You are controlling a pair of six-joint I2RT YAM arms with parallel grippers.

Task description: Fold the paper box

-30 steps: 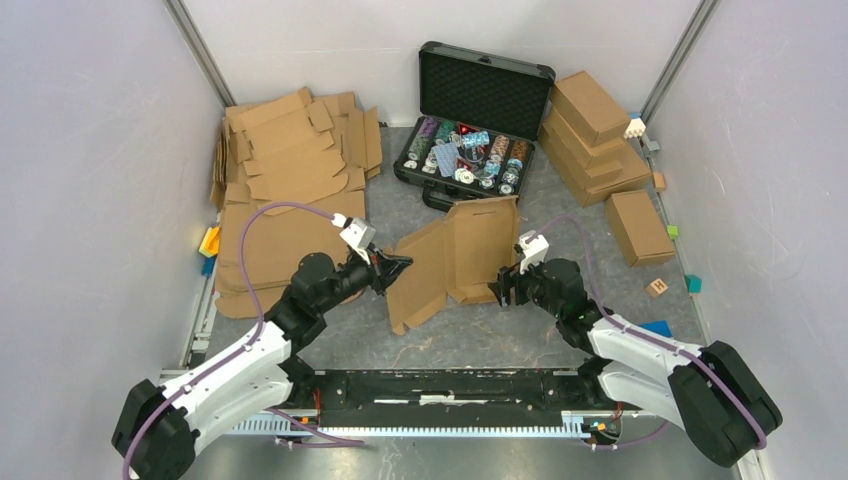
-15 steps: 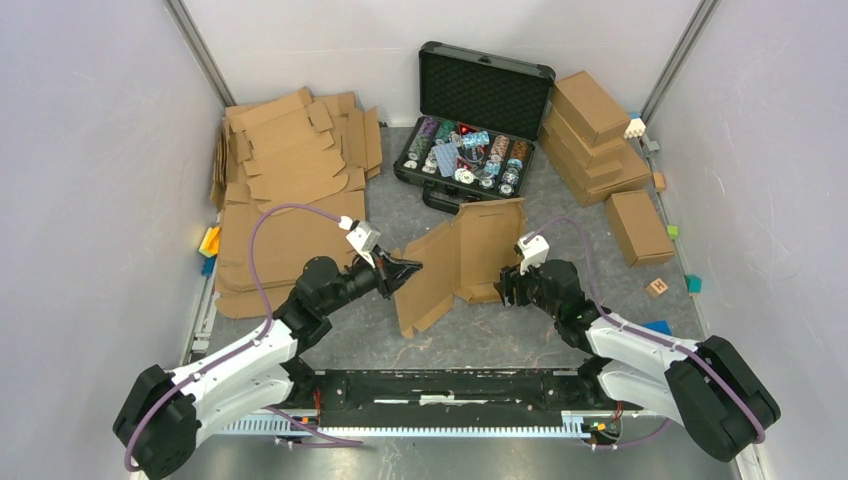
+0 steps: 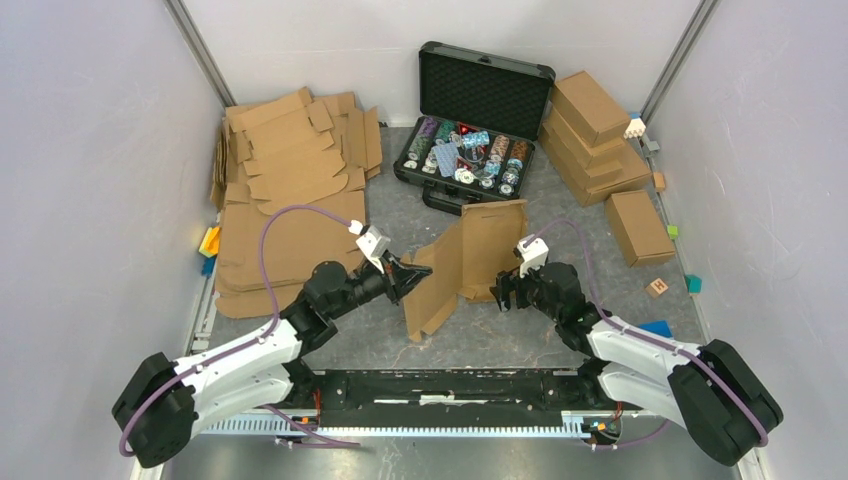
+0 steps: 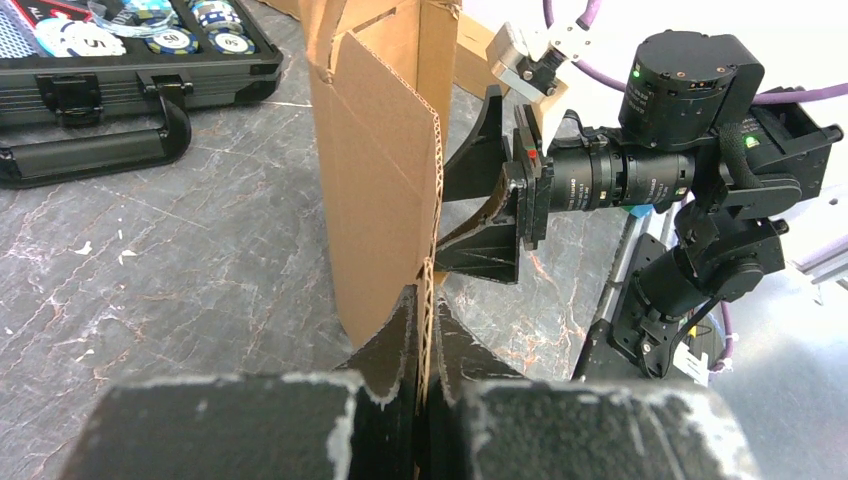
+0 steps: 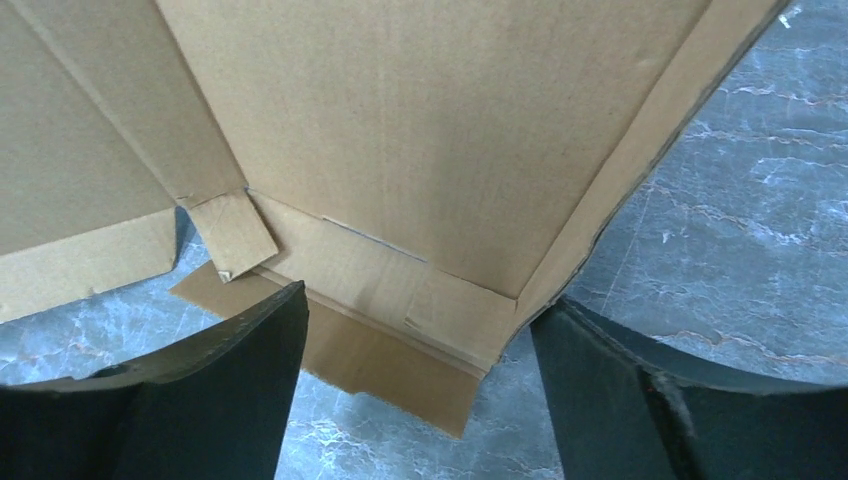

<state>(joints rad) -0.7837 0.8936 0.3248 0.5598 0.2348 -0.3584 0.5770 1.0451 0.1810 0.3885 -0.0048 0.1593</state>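
Starting at the left: beyond and to the left of the left fingers [image 3: 408,276] lies a heap of flat blanks [image 3: 290,170], spread out well clear of the action. The left fingers themselves are pinched tight on the paper box [image 3: 470,255]. In the left wrist view the corrugated edge of the paper box [image 4: 375,170] runs straight down into the narrow slit between the left fingers [image 4: 385,360], and no gap shows on either side of it.

The paper box stands up off the tabletop [image 3: 500,340] on its lower edges, folded into a rough V. It sits right between the two sets of fingers, one panel leaning toward the left fingers and the taller panel facing the right ones. Past it, farther out than either set of fingers, an open black case [image 3: 485,85] full of chips [image 3: 465,150] rests on the tabletop.

The right fingers [image 3: 500,293] are spread wide at the lower right part of the box. From the right wrist view, the right fingers [image 5: 230,360] flank the box's bottom corner [image 5: 420,130]. A creased flap hangs between them, and I cannot tell whether either tip is touching it. Beyond and to the right of those fingers, finished boxes [image 3: 590,130] are stacked near the wall.
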